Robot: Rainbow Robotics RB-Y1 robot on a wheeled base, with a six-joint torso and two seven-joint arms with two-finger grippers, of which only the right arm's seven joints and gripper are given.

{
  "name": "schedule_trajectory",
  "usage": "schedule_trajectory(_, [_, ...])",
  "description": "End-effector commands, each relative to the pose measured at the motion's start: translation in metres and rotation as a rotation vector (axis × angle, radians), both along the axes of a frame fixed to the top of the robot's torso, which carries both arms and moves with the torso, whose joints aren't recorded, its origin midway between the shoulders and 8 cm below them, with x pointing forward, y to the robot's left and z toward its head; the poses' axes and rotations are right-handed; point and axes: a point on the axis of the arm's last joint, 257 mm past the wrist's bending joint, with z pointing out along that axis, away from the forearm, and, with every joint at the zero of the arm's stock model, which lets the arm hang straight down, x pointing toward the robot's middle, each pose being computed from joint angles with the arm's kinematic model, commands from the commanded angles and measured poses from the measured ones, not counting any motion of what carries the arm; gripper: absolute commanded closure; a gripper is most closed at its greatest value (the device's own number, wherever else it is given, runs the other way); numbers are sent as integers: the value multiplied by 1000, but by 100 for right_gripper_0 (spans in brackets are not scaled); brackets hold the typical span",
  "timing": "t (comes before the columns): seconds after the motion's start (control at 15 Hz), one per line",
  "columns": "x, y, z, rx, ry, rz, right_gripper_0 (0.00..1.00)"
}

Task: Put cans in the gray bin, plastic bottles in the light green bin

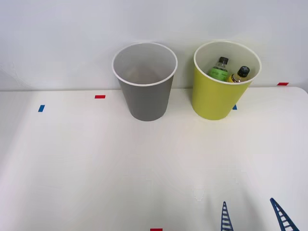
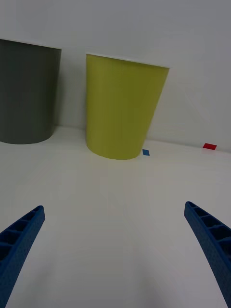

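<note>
White desk (image 1: pixel 96 163) is seen against a pale wall, marked with small red and blue tape pieces (image 1: pixel 100 96). At the near right edge the right pincer (image 1: pixel 255 216) is held wide open, its two blue ribbed fingers (image 2: pixel 19 240) spread apart, nothing gripped or touched, low above the bare surface and pointed toward the bins. The gray bin (image 1: pixel 146 96) is placed at the far middle; nothing can be seen inside it. Just beside it to the right, apart, stands the light green bin (image 1: pixel 214 101). Inside it the two plastic bottles (image 1: pixel 220 70) are leaned together, black caps up.
</note>
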Motion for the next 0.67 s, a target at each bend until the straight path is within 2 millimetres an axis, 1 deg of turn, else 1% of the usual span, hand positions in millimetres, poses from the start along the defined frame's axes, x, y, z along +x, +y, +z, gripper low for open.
schedule_trajectory(0.07, [0,0,0,0,0,0,0])
schedule_trajectory(0.67, [0,0,0,0,0,0,0])
